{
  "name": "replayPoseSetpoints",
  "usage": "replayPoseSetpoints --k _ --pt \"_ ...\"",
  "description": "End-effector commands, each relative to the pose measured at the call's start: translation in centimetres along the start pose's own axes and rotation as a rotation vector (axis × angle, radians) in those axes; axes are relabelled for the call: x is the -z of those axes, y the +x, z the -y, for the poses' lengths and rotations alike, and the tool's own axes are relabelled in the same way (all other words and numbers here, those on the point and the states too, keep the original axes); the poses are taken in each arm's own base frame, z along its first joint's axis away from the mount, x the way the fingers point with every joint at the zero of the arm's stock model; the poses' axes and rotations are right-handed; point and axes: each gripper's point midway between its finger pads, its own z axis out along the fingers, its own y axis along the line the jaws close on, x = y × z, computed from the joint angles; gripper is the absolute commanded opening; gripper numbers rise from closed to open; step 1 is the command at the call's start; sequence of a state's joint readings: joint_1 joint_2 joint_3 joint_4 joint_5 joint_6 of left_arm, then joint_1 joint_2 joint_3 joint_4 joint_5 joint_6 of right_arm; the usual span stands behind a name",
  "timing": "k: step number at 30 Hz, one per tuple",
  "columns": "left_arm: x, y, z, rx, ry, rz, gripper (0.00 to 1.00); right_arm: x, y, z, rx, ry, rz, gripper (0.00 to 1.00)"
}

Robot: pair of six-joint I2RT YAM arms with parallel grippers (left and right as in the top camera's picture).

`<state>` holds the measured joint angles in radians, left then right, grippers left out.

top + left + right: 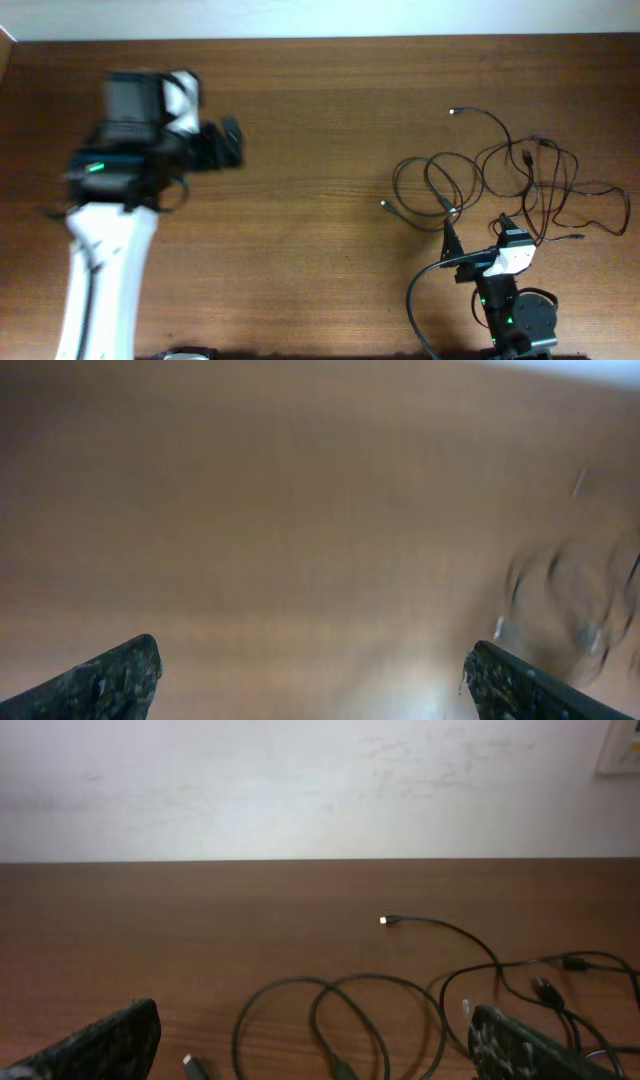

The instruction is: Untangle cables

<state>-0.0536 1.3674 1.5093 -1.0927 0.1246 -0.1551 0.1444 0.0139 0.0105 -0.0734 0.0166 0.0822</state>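
Observation:
The cables (530, 160) are thin black wires lying in a loose tangle of loops on the right of the wooden table. One silver-tipped plug (453, 111) lies at the far side and another (383, 204) at the left of the tangle. My right gripper (475, 235) is open and empty just in front of the tangle. In the right wrist view two overlapping loops (290, 978) lie between its fingers (315, 1020). My left gripper (225, 145) is open and empty, far left and blurred. The left wrist view is blurred, with its fingers (312, 660) wide apart and the cables (575, 590) faint at right.
The table's far edge meets a white wall (300, 790). The right arm's base (520, 320) stands at the front right, with a thicker black arm cable (415, 300) curving beside it. The left arm's white link (100, 280) reaches in from the front left.

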Motion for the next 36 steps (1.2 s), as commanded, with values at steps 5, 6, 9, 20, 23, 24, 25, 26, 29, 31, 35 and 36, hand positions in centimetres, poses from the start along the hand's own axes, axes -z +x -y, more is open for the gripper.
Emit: replayPoseSetpoints --k 5,6,9,20,23,24,25,26,29,31,35,36 --pt "-7.8 18.0 -1.1 -0.029 -0.04 -0.501 0.99 0.0 0.2 0.2 -0.001 0.01 -0.002 0.98" --pt "-7.8 19.2 -1.4 -0.031 -0.047 -0.526 0.99 0.0 0.2 0.2 -0.001 0.01 -0.002 0.98" --pt "-7.6 21.8 -2.4 -0.032 -0.072 -0.565 0.99 0.0 0.2 0.2 -0.001 0.01 -0.002 0.98" --pt "-7.9 16.9 -1.6 -0.061 -0.037 -0.28 0.99 0.0 0.2 0.2 -0.001 0.01 -0.002 0.98" --pt "-7.1 10.0 0.3 -0.085 0.034 0.044 0.99 0.0 0.2 0.2 -0.001 0.01 -0.002 0.98" --pt "-6.4 8.2 0.7 -0.099 0.054 0.141 0.99 0.0 0.2 0.2 -0.001 0.01 -0.002 0.98" --pt "-6.1 7.5 1.0 -0.109 0.063 0.187 0.99 0.0 0.2 0.2 -0.001 0.01 -0.002 0.98" --pt "-5.9 6.8 1.1 -0.119 0.072 0.235 0.99 0.0 0.2 0.2 -0.001 0.01 -0.002 0.98" --pt "-5.9 5.7 1.4 -0.133 0.106 0.409 0.99 0.0 0.2 0.2 -0.001 0.01 -0.002 0.98" --pt "-6.2 6.0 1.3 -0.142 0.132 0.545 0.99 0.0 0.2 0.2 -0.001 0.01 -0.002 0.98" --pt "-5.8 7.7 0.9 -0.153 0.166 0.733 0.99 0.0 0.2 0.2 -0.001 0.01 -0.002 0.98" --pt "-5.9 8.5 0.4 -0.149 0.16 0.763 0.99 0.0 0.2 0.2 -0.001 0.01 -0.002 0.98"
